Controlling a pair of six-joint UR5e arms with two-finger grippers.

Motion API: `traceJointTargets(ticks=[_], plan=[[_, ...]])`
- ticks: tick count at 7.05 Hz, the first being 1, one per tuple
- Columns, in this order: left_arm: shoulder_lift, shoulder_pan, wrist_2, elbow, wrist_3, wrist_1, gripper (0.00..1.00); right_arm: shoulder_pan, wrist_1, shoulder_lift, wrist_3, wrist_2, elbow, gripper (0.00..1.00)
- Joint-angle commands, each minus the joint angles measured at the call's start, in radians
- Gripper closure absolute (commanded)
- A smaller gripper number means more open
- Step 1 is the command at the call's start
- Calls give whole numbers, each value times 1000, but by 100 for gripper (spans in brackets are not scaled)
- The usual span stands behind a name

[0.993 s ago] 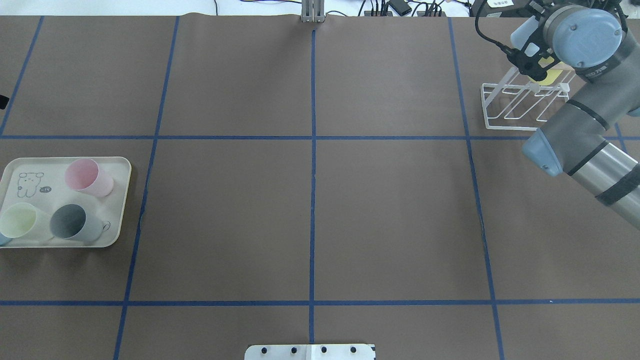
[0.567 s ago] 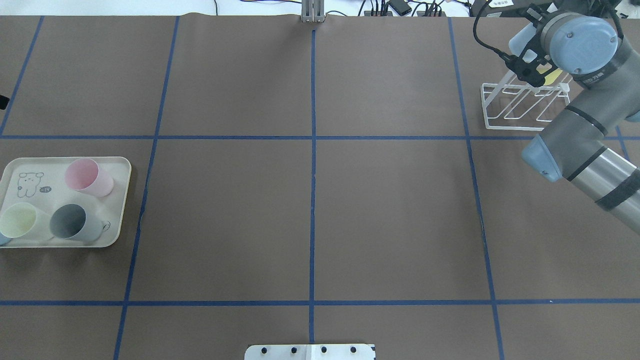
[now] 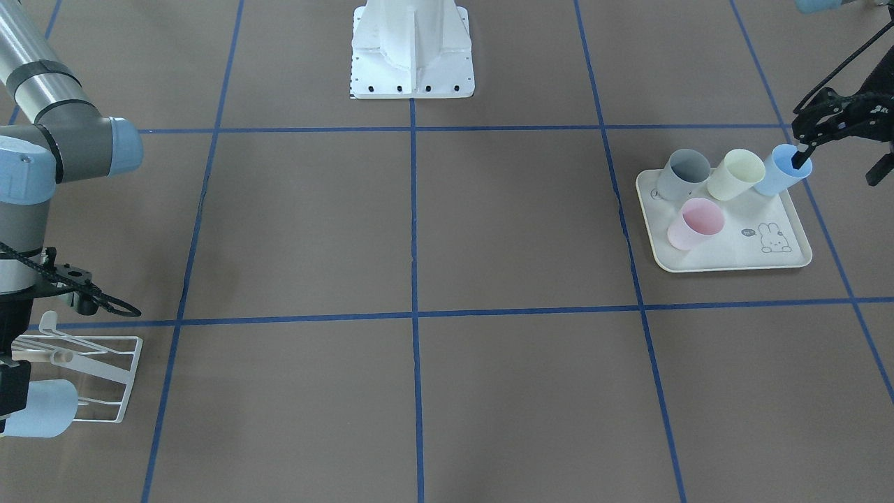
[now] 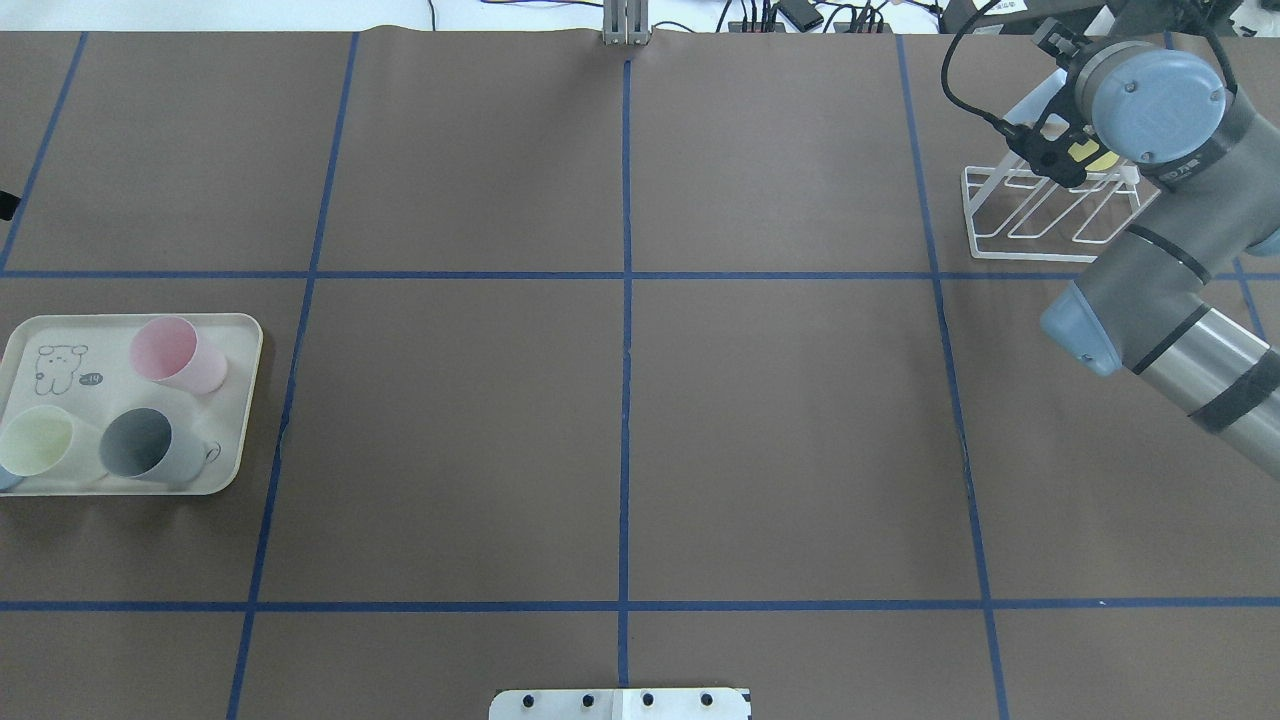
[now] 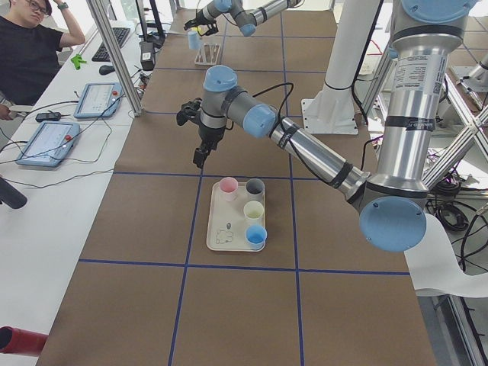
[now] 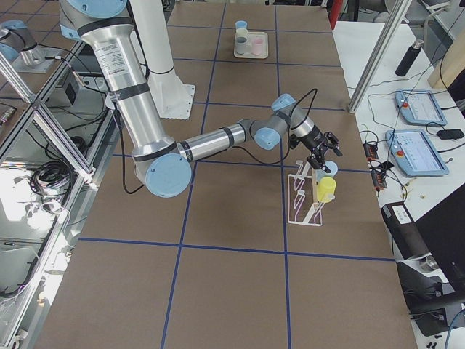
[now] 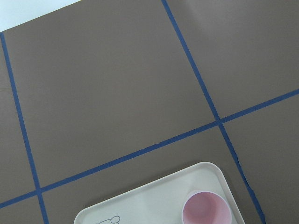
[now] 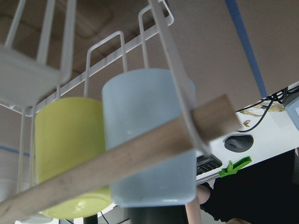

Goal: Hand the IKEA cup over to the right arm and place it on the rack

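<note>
Cup (image 8: 149, 135), pale blue, hangs on the rack (image 4: 1000, 215) at the table's 1 o'clock, just beside a yellow cup (image 8: 65, 149); my right claw (image 6: 327, 149) hovers over it, still spreading and holding nothing, so I'd back out straight, missing the wooden rod (image 8: 117, 154).

Left pincer (image 3: 835, 170) splayed wide.
</note>
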Motion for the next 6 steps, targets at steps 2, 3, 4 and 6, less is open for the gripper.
traceJointTargets(ticks=[2, 3, 4, 6], plan=[[0, 0, 1, 9, 0, -9, 0, -2, 3, 21, 4, 3, 7, 1], [2, 0, 1, 30, 0, -34, 0, -2, 1, 53, 74, 9, 13, 1], [2, 0, 1, 59, 0, -78, 0, -2, 1, 67, 251, 81, 27, 1], [50, 0, 6, 92, -7, -185, 0, -1, 1, 60, 679, 257, 119, 1]])
